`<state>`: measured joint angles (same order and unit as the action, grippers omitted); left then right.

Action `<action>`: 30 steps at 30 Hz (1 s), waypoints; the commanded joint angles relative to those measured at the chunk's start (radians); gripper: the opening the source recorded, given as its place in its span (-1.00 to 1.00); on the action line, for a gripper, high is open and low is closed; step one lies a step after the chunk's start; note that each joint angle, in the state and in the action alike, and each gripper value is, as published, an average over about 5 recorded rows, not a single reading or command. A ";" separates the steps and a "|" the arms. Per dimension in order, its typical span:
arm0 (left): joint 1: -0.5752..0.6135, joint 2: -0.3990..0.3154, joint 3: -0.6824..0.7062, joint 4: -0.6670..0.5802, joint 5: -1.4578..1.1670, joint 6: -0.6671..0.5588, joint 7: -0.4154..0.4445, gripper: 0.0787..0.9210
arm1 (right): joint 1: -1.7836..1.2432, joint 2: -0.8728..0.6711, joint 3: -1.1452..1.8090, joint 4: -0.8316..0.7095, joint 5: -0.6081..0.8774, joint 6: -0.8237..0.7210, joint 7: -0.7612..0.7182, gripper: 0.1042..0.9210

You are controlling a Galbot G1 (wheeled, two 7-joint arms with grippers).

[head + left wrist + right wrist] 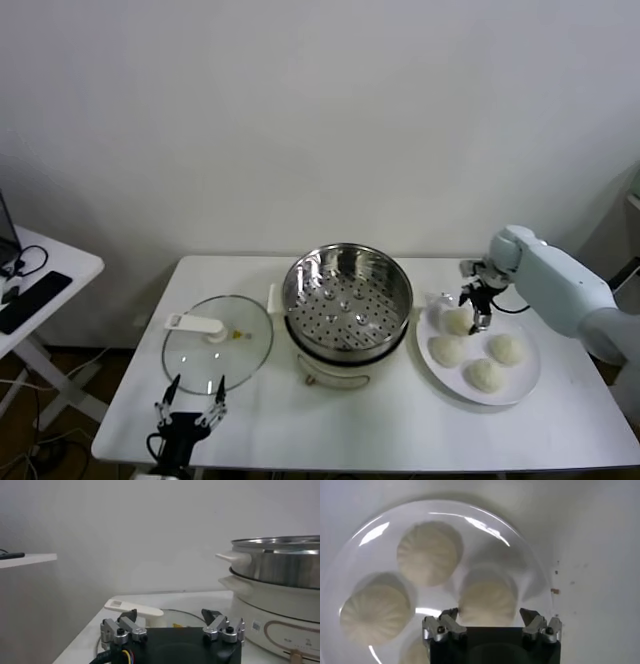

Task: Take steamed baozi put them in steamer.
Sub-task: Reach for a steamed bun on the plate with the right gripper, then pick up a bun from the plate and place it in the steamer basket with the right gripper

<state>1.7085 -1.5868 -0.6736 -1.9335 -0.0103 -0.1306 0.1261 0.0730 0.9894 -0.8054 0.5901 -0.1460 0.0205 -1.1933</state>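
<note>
Right gripper (474, 308) at frame right, jaws spread astride one of four off-white round baozi (457, 321) on the white plate (520, 385), not yet clamped. Perforated steel steamer (347, 297) sits centre, empty, ready. Left gripper (190, 405) idles lower left, jaws released.

The right wrist view's edge crops one baozi (412, 652) (gripper-side)

four off-white steamed baozi (486, 375) clustered right of the steamer (347, 298), shiny perforated steel basket empty, upright
</note>
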 commanded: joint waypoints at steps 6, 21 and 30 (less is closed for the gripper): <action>-0.002 0.001 -0.006 0.007 0.001 -0.005 -0.003 0.77 | 0.003 0.004 0.012 -0.004 -0.006 0.014 -0.011 0.39; 0.001 0.004 -0.005 -0.002 0.004 -0.008 -0.011 0.77 | 0.437 -0.165 -0.352 0.345 0.280 0.129 -0.021 0.33; -0.006 0.005 -0.001 -0.003 0.015 -0.025 -0.013 0.77 | 0.670 -0.125 -0.532 0.589 0.449 0.264 0.076 0.32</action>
<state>1.7040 -1.5833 -0.6749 -1.9361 -0.0028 -0.1462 0.1156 0.4330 0.8700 -1.1008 0.8909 0.1123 0.1402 -1.1968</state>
